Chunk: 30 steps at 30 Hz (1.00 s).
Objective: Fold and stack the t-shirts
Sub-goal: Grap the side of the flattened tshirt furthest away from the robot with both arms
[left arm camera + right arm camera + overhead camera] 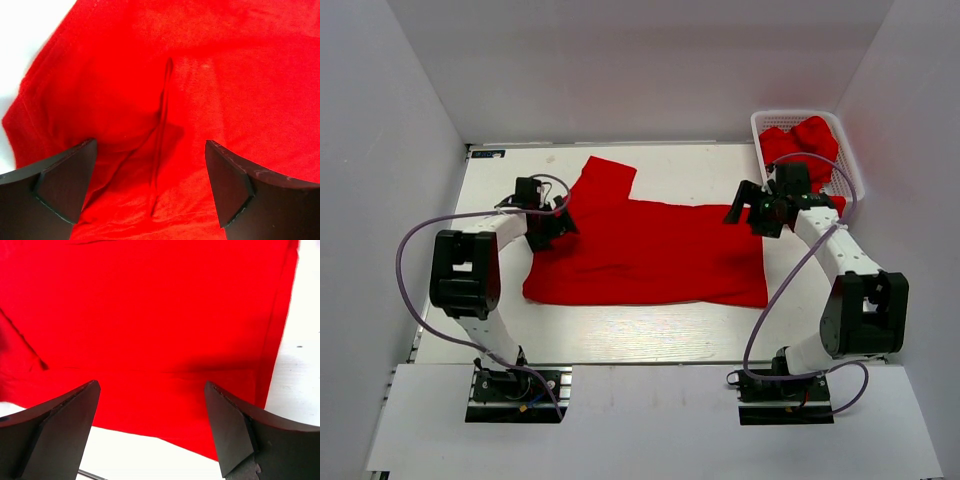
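Since a fold needs both ends of the cloth lifted together, the arms stand at opposite ends of the spread t-shirt [650, 255], which lies flat on the desk [620, 335] between them, one sleeve [605, 175] jutting toward the far side. The left pincer [552, 225] hovers over the cloth's left edge, jaws wide apart, a raised crease [162, 125] running between them and nothing held. The right pincer [762, 212] sits over the far right corner, equally wide and empty, the shirt's edge [272, 340] running beneath its right finger. Both look poised to pinch, I judge. More t-shirts [805, 140] wait heaped in the basket [795, 113] beyond the right arm, handy for later.
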Motion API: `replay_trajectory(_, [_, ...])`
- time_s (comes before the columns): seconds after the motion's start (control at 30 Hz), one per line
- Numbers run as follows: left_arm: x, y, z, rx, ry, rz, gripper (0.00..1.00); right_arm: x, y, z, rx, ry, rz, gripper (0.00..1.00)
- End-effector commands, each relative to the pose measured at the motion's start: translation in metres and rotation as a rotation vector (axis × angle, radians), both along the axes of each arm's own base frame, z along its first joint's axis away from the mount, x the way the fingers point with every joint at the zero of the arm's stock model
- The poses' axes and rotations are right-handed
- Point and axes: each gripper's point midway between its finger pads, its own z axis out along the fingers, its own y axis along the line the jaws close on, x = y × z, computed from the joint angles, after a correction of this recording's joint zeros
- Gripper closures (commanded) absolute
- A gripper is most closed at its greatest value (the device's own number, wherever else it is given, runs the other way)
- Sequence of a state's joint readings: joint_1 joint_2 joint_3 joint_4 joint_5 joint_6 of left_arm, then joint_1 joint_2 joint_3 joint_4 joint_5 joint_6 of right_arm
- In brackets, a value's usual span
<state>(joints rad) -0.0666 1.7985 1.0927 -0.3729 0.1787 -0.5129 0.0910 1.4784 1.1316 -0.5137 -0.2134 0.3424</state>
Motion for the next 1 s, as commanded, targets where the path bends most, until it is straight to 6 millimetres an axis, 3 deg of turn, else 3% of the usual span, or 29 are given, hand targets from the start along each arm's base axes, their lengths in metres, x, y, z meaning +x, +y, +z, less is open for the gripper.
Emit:
replay_trajectory(0.0, [-0.082, 0.041, -0.035, 0.200, 0.294, 0.079, 0.00, 0.012, 0.005, 0.009, 0.040, -0.026, -0.005, 0.10])
replay_trajectory(0.2, [-0.121, 0.074, -0.005, 0.327, 0.344, 0.209, 0.00, 0.017, 0.012, 0.000, 0.060, 0.002, 0.018, 0.10])
replay_trajectory(0.27, [-0.121, 0.079, 0.002, 0.332, 0.318, 0.227, 0.00, 0.022, 0.016, -0.003, 0.060, 0.002, 0.037, 0.10])
replay_trajectory(0.33, [-0.106, 0.076, 0.017, 0.312, 0.254, 0.233, 0.00, 0.030, 0.023, 0.002, 0.064, -0.021, 0.066, 0.10])
replay_trajectory(0.43, [-0.064, 0.064, 0.052, 0.243, 0.102, 0.189, 0.00, 0.045, 0.028, 0.007, 0.024, -0.061, 0.106, 0.10])
replay_trajectory(0.47, [-0.047, 0.062, 0.069, 0.231, 0.049, 0.181, 0.00, 0.049, 0.030, -0.001, 0.004, -0.050, 0.125, 0.10])
replay_trajectory(0.53, [-0.022, 0.060, 0.087, 0.230, -0.032, 0.155, 0.00, 0.064, 0.037, 0.015, -0.036, -0.096, 0.141, 0.10])
replay_trajectory(0.57, [-0.004, 0.060, 0.104, 0.231, -0.095, 0.149, 0.00, 0.069, 0.038, 0.002, -0.053, -0.065, 0.141, 0.10])
replay_trajectory(0.63, [0.021, 0.060, 0.106, 0.233, -0.130, 0.145, 0.00, 0.086, 0.040, 0.017, -0.103, -0.109, 0.144, 0.10])
replay_trajectory(0.67, [0.042, 0.062, 0.122, 0.247, -0.184, 0.143, 0.00, 0.092, 0.039, 0.010, -0.115, -0.098, 0.137, 0.10])
replay_trajectory(0.8, [0.103, 0.071, 0.123, 0.319, -0.226, 0.132, 0.00, 0.124, 0.041, 0.016, -0.163, -0.138, 0.128, 0.10])
replay_trajectory(0.83, [0.126, 0.071, 0.114, 0.335, -0.222, 0.110, 0.00, 0.131, 0.044, 0.018, -0.162, -0.151, 0.131, 0.10])
replay_trajectory(0.9, [0.147, 0.071, 0.103, 0.343, -0.204, 0.098, 0.00, 0.144, 0.044, 0.020, -0.164, -0.165, 0.130, 0.10])
replay_trajectory(0.93, [0.169, 0.066, 0.124, 0.319, -0.263, 0.093, 0.00, 0.145, 0.046, 0.020, -0.169, -0.168, 0.133, 0.10])
replay_trajectory(0.97, [0.178, 0.061, 0.094, 0.312, -0.216, 0.047, 0.00, 0.150, 0.044, 0.021, -0.173, -0.172, 0.124, 0.10])
